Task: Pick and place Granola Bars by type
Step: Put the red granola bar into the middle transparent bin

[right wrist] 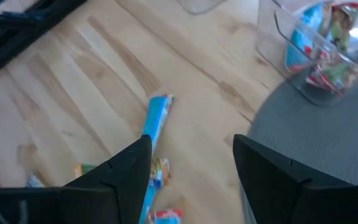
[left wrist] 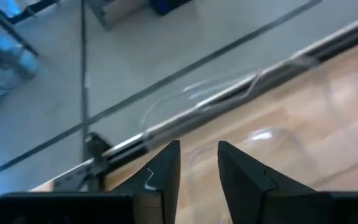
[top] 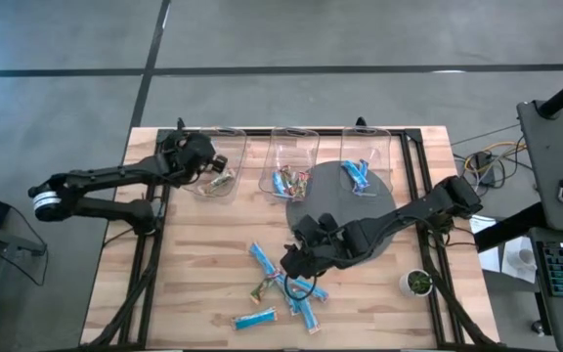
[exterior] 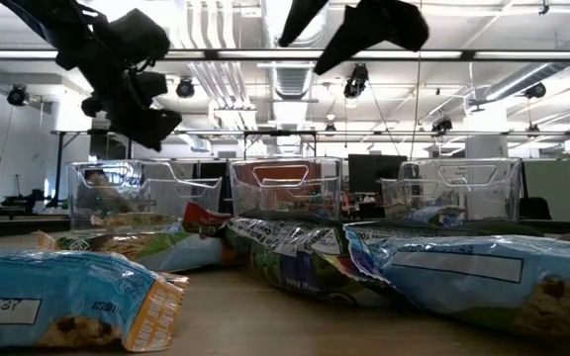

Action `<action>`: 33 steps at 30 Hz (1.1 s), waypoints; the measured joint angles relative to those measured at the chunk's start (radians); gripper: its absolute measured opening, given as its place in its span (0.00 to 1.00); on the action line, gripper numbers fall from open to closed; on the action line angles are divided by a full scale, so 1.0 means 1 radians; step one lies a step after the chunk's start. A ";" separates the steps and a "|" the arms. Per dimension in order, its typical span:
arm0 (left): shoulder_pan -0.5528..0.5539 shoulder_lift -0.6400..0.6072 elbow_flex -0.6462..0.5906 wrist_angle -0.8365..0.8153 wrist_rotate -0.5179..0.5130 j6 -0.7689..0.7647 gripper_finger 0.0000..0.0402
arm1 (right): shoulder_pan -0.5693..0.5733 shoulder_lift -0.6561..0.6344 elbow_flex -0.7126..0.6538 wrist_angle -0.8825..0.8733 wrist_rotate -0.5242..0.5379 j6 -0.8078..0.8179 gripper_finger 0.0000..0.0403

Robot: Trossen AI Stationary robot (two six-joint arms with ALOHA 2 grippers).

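Note:
Several granola bars [top: 283,288], mostly bright blue with a few tan and dark ones, lie loose on the wooden table near its near edge. My right gripper [top: 293,264] hovers open over this pile; its wrist view shows a blue bar [right wrist: 157,118] flat on the wood beyond the gripper [right wrist: 191,162]. My left gripper [top: 213,161] is open and empty over the left clear bin [top: 225,147], which holds a tan bar [top: 223,180]. The middle bin [top: 293,147] holds dark red-and-blue bars [top: 289,181]. The right bin [top: 368,142] holds blue bars [top: 358,176].
A round grey mat [top: 345,210] lies under my right arm, in front of the middle and right bins. A small white pot with a green plant [top: 418,283] stands near the table's right edge. Black rails [top: 154,244] run along the table's sides. Bare wood lies left of the pile.

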 joint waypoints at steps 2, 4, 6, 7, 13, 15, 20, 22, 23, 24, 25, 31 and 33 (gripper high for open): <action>0.001 0.006 0.000 0.033 0.034 -0.006 0.25 | 0.003 0.000 0.000 -0.024 0.000 0.020 0.53; 0.001 0.014 0.000 0.050 0.078 -0.022 0.27 | 0.006 -0.002 0.000 -0.046 0.000 0.028 0.53; 0.000 0.019 0.000 0.042 0.117 -0.047 0.29 | 0.005 -0.007 0.000 -0.050 0.001 0.029 0.53; -0.006 0.019 0.000 0.038 0.138 -0.059 0.30 | 0.005 -0.009 0.000 -0.054 0.001 0.025 0.53; -0.133 -0.071 0.030 -0.053 0.289 -0.128 0.31 | -0.015 -0.012 -0.002 -0.078 -0.026 0.019 0.53; -0.211 -0.113 0.049 -0.041 0.292 -0.144 0.31 | -0.028 -0.012 -0.005 -0.096 -0.065 0.019 0.53; -0.414 -0.177 0.066 0.019 0.308 -0.167 0.31 | -0.052 -0.012 -0.043 -0.099 -0.214 -0.027 0.53; -0.478 -0.182 0.066 0.024 0.308 -0.212 0.31 | -0.055 -0.012 -0.061 -0.099 -0.246 -0.053 0.53; -0.504 -0.179 0.065 0.021 0.308 -0.246 0.31 | -0.055 -0.012 -0.072 -0.098 -0.257 -0.064 0.53; -0.530 -0.173 0.065 0.017 0.308 -0.285 0.31 | -0.055 -0.012 -0.085 -0.097 -0.271 -0.071 0.53; -0.554 -0.163 0.064 0.017 0.308 -0.325 0.31 | -0.055 -0.012 -0.100 -0.092 -0.287 -0.073 0.53; -0.694 -0.080 0.063 0.017 0.307 -0.447 0.31 | -0.014 -0.012 -0.168 -0.015 -0.336 -0.078 0.53; -0.740 -0.050 0.063 0.017 0.307 -0.474 0.31 | 0.018 -0.012 -0.185 0.032 -0.342 -0.056 0.53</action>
